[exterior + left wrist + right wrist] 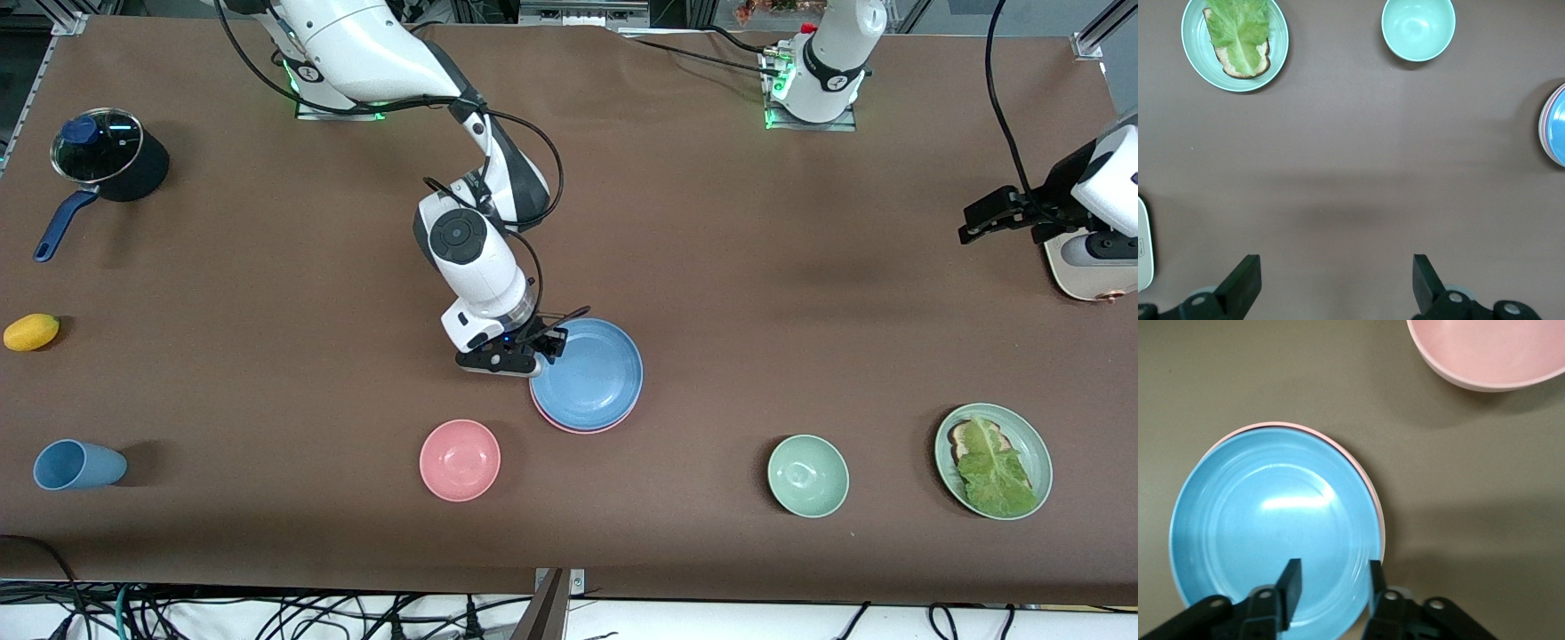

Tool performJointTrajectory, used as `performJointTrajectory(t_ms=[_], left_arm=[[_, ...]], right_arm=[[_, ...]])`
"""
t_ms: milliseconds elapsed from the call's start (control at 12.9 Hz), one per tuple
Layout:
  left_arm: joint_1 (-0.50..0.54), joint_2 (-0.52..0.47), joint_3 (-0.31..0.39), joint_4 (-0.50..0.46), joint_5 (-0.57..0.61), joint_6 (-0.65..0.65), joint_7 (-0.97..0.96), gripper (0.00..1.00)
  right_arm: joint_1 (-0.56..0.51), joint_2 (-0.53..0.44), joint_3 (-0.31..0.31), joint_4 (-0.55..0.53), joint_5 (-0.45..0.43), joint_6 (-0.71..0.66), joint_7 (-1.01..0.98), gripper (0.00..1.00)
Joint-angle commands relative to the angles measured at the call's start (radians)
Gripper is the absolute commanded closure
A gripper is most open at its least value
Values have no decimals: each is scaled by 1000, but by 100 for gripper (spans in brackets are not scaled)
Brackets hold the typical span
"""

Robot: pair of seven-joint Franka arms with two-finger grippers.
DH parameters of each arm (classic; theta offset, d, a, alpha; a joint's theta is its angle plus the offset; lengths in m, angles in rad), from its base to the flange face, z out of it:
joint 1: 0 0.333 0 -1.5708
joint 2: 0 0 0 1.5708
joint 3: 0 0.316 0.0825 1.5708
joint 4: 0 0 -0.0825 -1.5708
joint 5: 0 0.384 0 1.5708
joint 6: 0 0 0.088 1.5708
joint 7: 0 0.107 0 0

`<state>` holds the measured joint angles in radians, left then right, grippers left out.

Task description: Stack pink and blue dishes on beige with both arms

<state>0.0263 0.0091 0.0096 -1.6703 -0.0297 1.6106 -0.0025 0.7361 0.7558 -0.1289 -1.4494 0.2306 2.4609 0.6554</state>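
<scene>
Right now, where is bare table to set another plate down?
Bare brown table lies between the round blue plate, stacked on a pink plate, and the pale green bowl. It is crowded at the stack: the right gripper sits at its rim, the pink bowl close by.

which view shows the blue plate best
The right wrist view: the blue plate shows large from close above, lying on the pink plate, with the right claw at its rim. The front view shows it whole but small. The left wrist view catches only an edge.
</scene>
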Motion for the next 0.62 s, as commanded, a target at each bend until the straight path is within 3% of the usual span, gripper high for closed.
performJointTrajectory(t_ms=[0, 78, 233, 544], left_arm=[[1, -1, 0, 17, 47, -29, 30, 0], [0, -1, 0, 17, 47, -29, 30, 0], [1, -1, 0, 15, 45, -29, 32, 0], [1, -1, 1, 17, 45, -29, 32, 0]], right_arm=[[-7, 2, -5, 24, 10, -11, -20, 19], [-15, -10, -9, 24, 10, -29, -20, 3], [-33, -59, -43, 30, 7, -150, -23, 0], [-34, -173, -194, 34, 13, -391, -199, 0]])
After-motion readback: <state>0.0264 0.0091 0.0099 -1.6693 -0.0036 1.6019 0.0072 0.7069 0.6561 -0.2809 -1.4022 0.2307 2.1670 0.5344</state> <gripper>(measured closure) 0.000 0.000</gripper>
